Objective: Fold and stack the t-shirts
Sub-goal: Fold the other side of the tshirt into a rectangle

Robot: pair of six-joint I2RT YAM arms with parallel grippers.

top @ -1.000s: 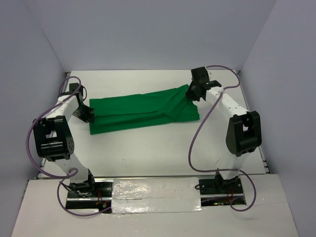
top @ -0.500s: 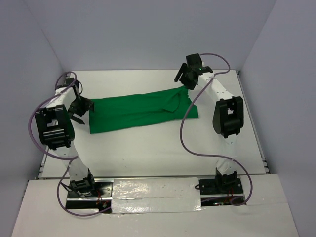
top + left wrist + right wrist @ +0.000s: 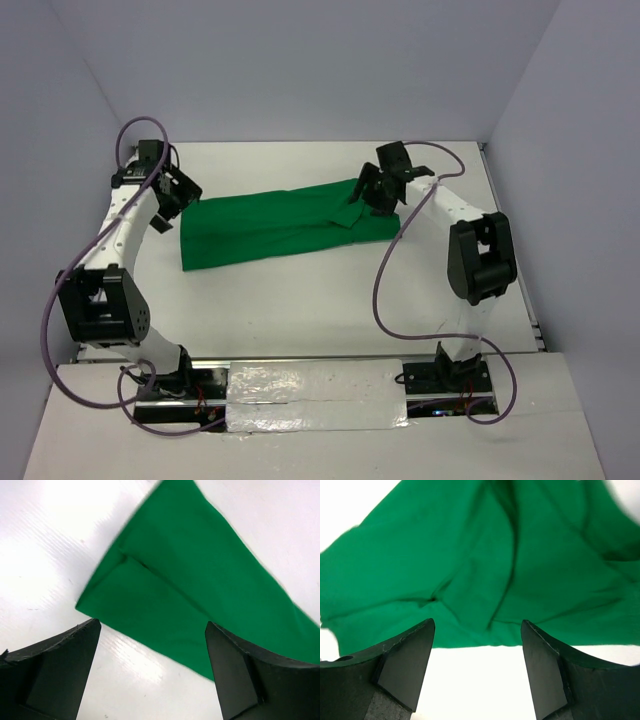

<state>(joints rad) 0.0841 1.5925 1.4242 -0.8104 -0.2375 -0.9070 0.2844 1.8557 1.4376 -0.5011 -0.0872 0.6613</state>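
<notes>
1. Tee: the green t-shirt [image 3: 285, 225] lies flat on the table [image 3: 300, 300], roughly mid-way btw my two arms. It is a long narrow band running left to right, with the right end a bit farther back.
2. Done so far, as I judge it: the lengthwise folds are in. My left wrist view shows layered edges and a neat corner at the left end.
3. Right end is not tidy. There's a rumpled flap and creases under my right wrist cam.
4. My left gripper [image 3: 172, 200] hangs just over the tee's left end, jaws spread wide, nothing in them.
5. My right gripper [image 3: 372, 192] is over the rumpled right end, jaws apart, also empty.
6. Left to do, I reckon: smooth the right end, then fold the band across into a compact packet. For stacking, I see no 2nd shirt or pile, so can't say where it'd go.
7. Writing/brands: none. The tee is plain, w/ no tag or print in any view, and there's nothing legible on the arms or table either.
</notes>
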